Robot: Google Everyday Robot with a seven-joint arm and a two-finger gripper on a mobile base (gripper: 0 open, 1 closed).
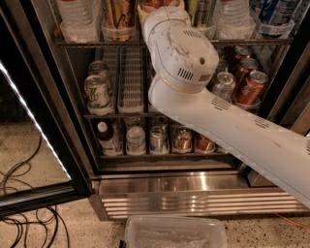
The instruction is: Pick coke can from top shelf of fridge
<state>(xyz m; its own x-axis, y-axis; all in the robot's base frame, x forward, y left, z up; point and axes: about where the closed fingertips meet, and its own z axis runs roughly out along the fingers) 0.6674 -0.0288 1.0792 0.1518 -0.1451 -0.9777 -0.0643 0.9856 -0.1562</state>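
Observation:
The fridge (193,181) stands open before me, with a steel base grille and a dark interior. The top shelf (97,43) runs across the upper edge, with whitish cup holders (118,33) along its front. My white arm (179,58) reaches up from the lower right to the middle of that shelf. My gripper is past the top edge of the view, behind the wrist, and does not show. A sliver of red (154,3) shows just above the wrist; I cannot tell if it is the coke can.
On the top shelf are water bottles (77,17), gold-brown cans (118,13) and green cans (206,9). The middle rack holds green-and-white cans (97,92) and red cans (250,88). The glass door (29,126) stands open at left. Cables (24,218) and a plastic bin (174,235) are on the floor.

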